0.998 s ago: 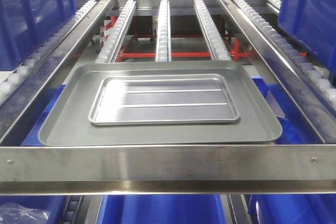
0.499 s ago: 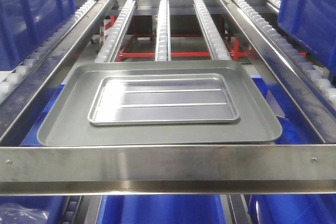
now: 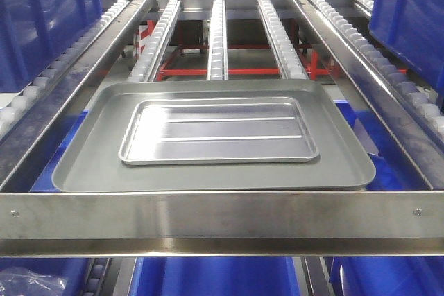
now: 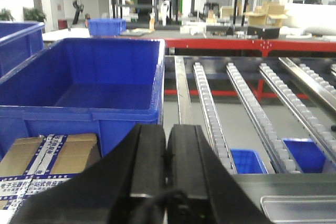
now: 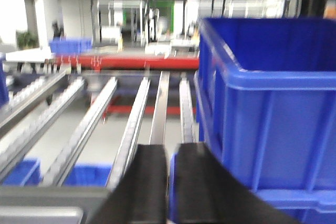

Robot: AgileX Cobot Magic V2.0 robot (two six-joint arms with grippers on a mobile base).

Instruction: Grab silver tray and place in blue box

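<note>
Two grippers inspected, both mine. On my left gripper point(image 4: 166, 166) the black fingers point(image 4: 149, 161) are pressed flat against each other with no gap; nothing sits between them and they touch no object. My right gripper point(image 5: 171, 182) is seen in a blurred picture: its fingers point(image 5: 152, 182) are drawn together to a thin slit, with nothing held and nothing touched. Neither gripper appears in the front-facing view.

Item one, the shiny rectangular silver tray point(image 3: 218, 132): it lies flat, floor up, inside a larger dull grey matte tray point(image 3: 83, 164), roughly centred, with grey floor showing on all four sides. Two long raised lines run across its floor. The grey tray rests on the white roller rails point(image 3: 217, 32) of the steel rack, just behind a brushed steel crossbar point(image 3: 222, 216).

Item two, the large deep blue box point(image 4: 84, 85) of plastic: in the left wrist view it stands to the left of the rails, open-topped, with nothing seen inside. A brown cardboard carton point(image 4: 47, 163) with blue-printed tape sits just in front of it. A second blue crate point(image 5: 268, 98) fills the right of the right wrist view. The silver tray lies in neither.
</note>
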